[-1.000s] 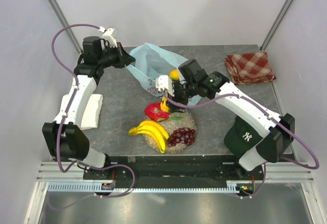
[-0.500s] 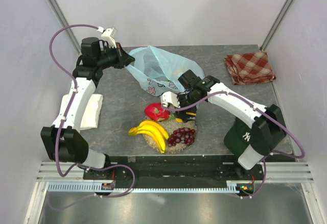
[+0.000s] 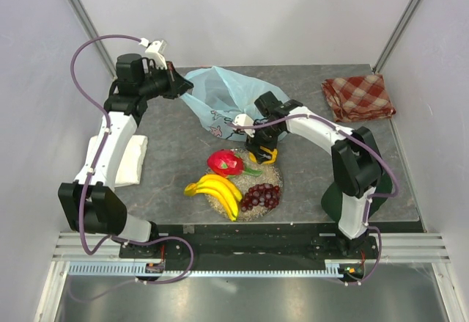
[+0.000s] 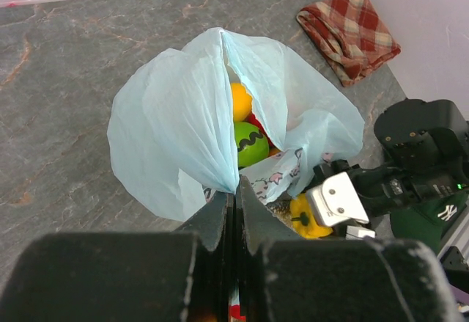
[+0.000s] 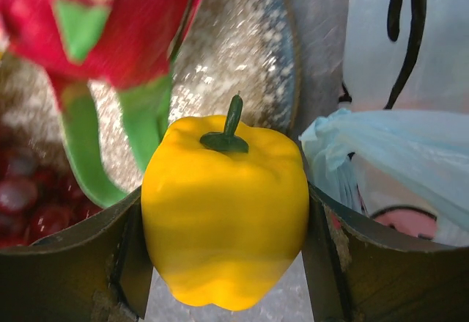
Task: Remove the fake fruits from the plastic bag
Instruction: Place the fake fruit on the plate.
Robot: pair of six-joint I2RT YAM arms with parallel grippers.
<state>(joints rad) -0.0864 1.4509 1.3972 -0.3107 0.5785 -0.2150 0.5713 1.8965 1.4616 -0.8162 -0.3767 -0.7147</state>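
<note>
- The yellow pepper (image 5: 225, 212) is being held over the far rim of the plate (image 5: 253, 58), its green stem pointing away from the wrist, just beside the dragon fruit (image 5: 124, 21).
- The right gripper (image 5: 225, 252) is clasping the pepper's sides with jaws spread wide, its arm reaching leftward.
- The left gripper (image 4: 234, 208) is pinching the plastic bag (image 4: 176, 109) tightly by its rim, the mouth gaping toward the wrist at the table's (image 3: 168, 161) far middle.
</note>
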